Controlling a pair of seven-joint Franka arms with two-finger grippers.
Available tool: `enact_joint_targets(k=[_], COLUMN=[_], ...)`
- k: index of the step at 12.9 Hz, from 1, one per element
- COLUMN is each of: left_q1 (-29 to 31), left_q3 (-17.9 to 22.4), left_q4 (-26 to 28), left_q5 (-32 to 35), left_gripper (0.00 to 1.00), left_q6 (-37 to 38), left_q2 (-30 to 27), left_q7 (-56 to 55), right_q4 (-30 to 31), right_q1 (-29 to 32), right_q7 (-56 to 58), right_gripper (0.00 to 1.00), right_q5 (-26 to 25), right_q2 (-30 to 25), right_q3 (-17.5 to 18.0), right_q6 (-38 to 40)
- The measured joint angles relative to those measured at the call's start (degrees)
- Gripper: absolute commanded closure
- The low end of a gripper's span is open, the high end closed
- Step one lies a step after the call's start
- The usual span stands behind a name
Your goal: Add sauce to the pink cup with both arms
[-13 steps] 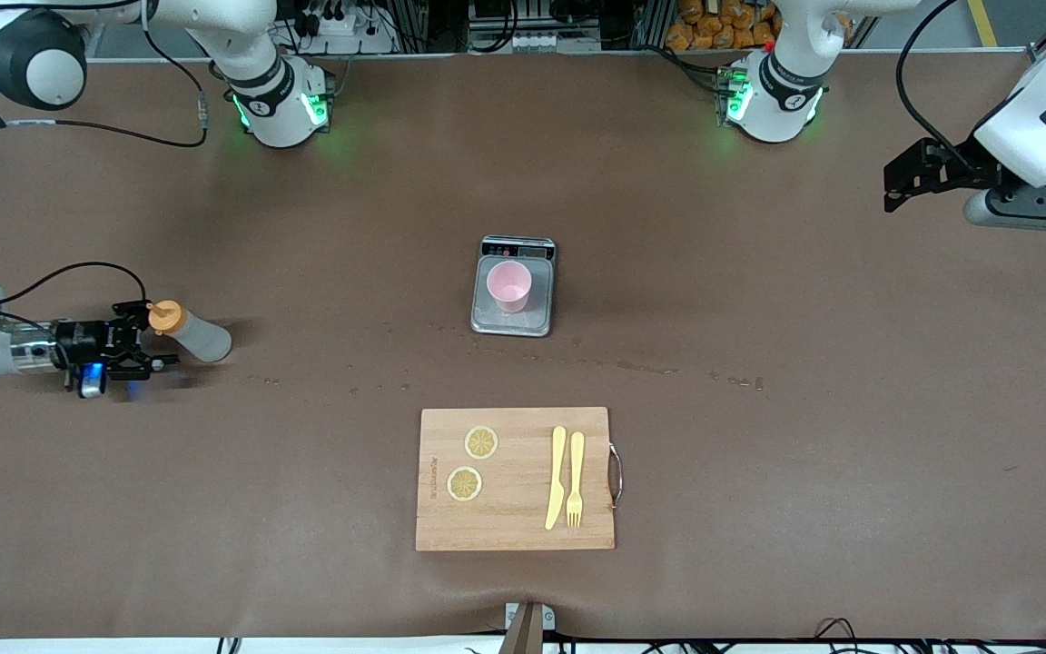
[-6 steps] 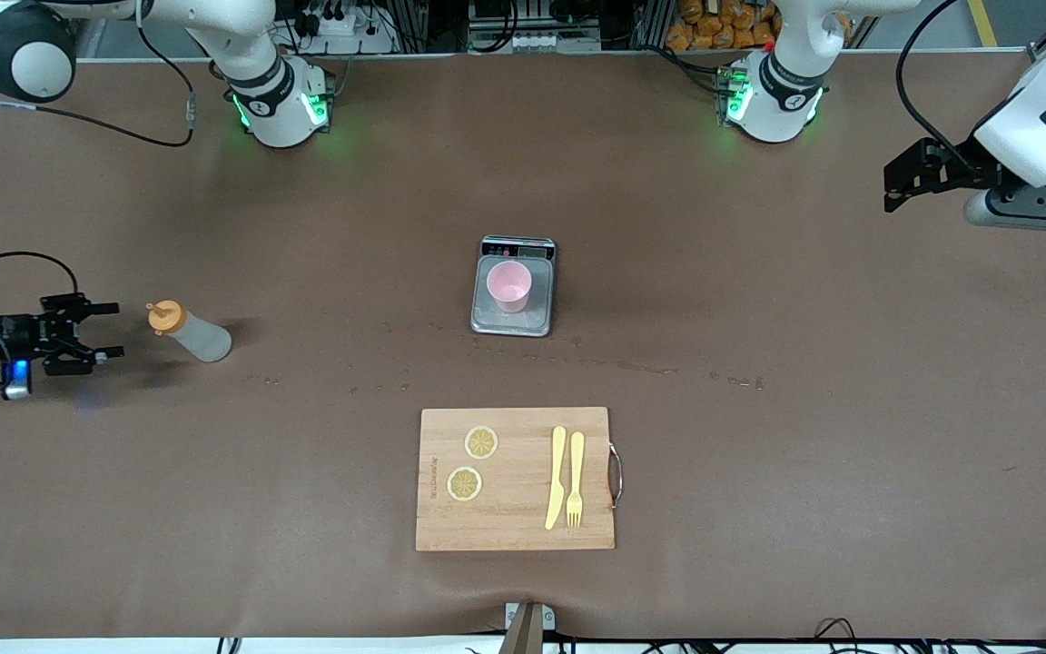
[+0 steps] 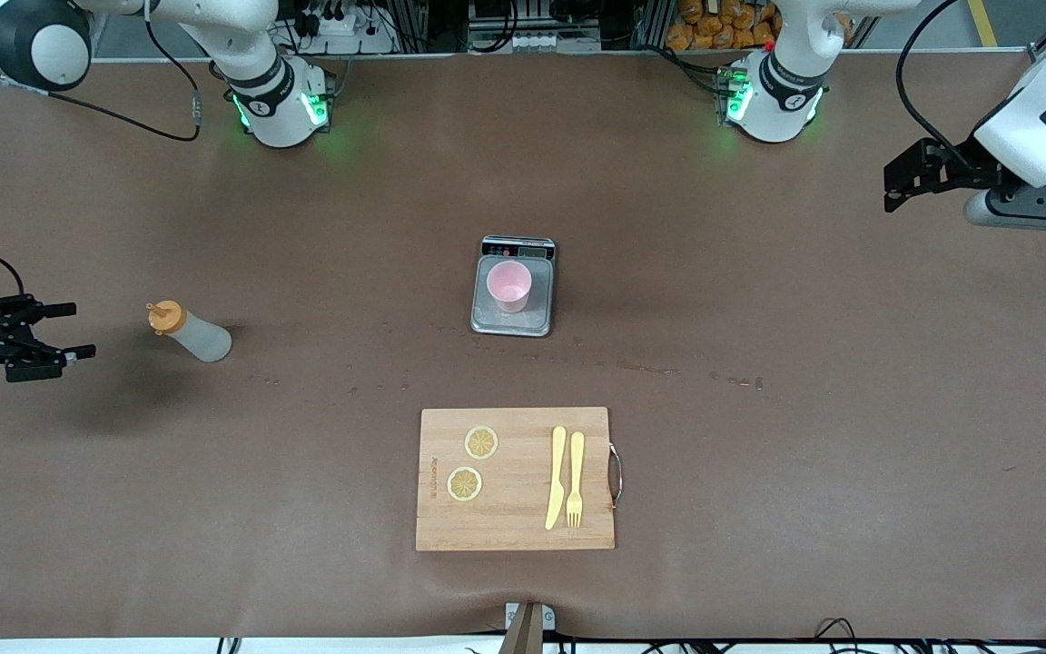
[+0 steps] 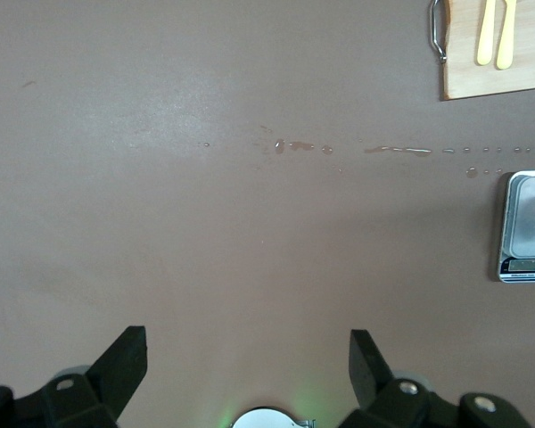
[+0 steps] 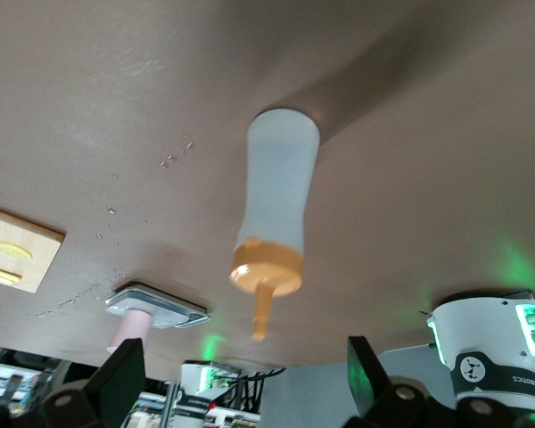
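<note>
The sauce bottle (image 3: 190,332), whitish with an orange nozzle cap, stands free on the brown table toward the right arm's end. It also shows in the right wrist view (image 5: 277,202). My right gripper (image 3: 78,330) is open and empty, apart from the bottle, near the table's end; its own view (image 5: 241,383) shows it the same. The pink cup (image 3: 509,286) sits on the grey scale (image 3: 489,321) at the table's middle, and it also shows in the right wrist view (image 5: 129,330). My left gripper (image 3: 893,188) waits open and empty, raised over the left arm's end of the table, as its own view (image 4: 247,357) also shows.
A wooden cutting board (image 3: 516,479) with two lemon slices, a yellow knife and a fork lies nearer the front camera than the scale. Small wet spots (image 3: 641,368) run across the table between the scale and the board. The two green-lit bases stand along the table's back edge.
My right gripper has drawn back from the sauce bottle's cap toward the right arm's end of the table. The bottle stays standing in place. The left arm has not moved.
</note>
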State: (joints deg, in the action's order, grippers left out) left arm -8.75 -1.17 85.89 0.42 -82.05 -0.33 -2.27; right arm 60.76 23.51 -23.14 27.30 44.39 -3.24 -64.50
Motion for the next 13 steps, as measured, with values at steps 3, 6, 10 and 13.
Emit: enact_joint_targets(k=[3,6,10,13], left_q1=[0.0,0.0,0.0,0.0], left_q3=[0.0,0.0,0.0,0.0], left_q4=[0.0,0.0,0.0,0.0], left_q5=[0.0,0.0,0.0,0.0], left_gripper=[0.00,0.00,0.00,0.00], left_q6=[0.0,0.0,0.0,0.0], left_q2=[0.0,0.0,0.0,0.0], left_q7=[0.0,0.0,0.0,0.0], right_q4=[-0.4,-0.6,-0.6,-0.6], right_q1=[-4.7,-11.1,-21.9,-26.7], right_q7=[0.0,-0.2,-3.9,-6.5], right_gripper=[0.00,0.00,0.00,0.00], right_q5=[-1.5,-2.5,-12.6,-16.5], right_q2=[-4.4,-9.8,-14.5,-17.0], right_q3=[0.2,0.3,0.3,0.3], right_q6=[0.3,0.5,0.4,-0.4])
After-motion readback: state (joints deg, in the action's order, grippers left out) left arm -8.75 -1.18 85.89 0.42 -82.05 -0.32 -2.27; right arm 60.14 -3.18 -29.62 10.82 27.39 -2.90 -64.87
